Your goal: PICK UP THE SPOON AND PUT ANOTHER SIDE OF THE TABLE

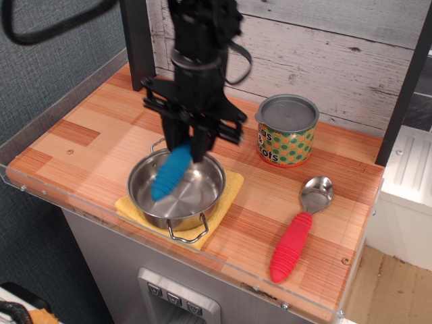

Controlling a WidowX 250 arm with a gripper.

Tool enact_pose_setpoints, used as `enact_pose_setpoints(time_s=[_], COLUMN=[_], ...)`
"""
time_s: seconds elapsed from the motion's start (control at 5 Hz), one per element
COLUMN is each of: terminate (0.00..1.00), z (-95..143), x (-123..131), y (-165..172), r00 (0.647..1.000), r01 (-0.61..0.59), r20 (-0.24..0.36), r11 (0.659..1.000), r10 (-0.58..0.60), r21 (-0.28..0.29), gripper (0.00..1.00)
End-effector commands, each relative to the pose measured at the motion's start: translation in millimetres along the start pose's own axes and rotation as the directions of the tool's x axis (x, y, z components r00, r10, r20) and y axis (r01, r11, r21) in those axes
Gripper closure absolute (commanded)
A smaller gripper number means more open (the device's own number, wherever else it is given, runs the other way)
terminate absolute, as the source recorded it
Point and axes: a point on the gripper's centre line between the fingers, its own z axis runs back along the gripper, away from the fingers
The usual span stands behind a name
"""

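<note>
My gripper (187,150) is shut on the top end of the spoon (169,173), whose thick ribbed blue handle hangs down and to the left. I hold it in the air above the steel pan (177,190). Its metal head is hidden between my fingers. The table (94,128) is an orange-brown wood-plank counter with a clear acrylic rim. The arm comes down from the top of the view over the table's middle.
The pan sits on a yellow cloth (226,192) near the front edge. A red-handled spoon (297,233) lies at the front right. A green dotted can (287,130) stands at the back right. A dark post (138,40) stands at the back left.
</note>
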Motion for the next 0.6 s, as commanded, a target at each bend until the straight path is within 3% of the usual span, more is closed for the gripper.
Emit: enact_pose_setpoints(time_s=[0.0,0.2,0.4], terminate=[0.0,0.0,0.0], z=[8.6,-4.2,-19.1], x=[12.9,20.0,22.1], y=[53.6,76.8,100.0], r00=[0.999,0.999,1.0], r01=[0.012,0.04,-0.002], r20=[0.031,0.001,-0.01], r11=[0.996,0.993,0.996], r10=[-0.015,-0.041,0.003], r21=[0.093,0.113,0.091], gripper=[1.0,1.0,1.0])
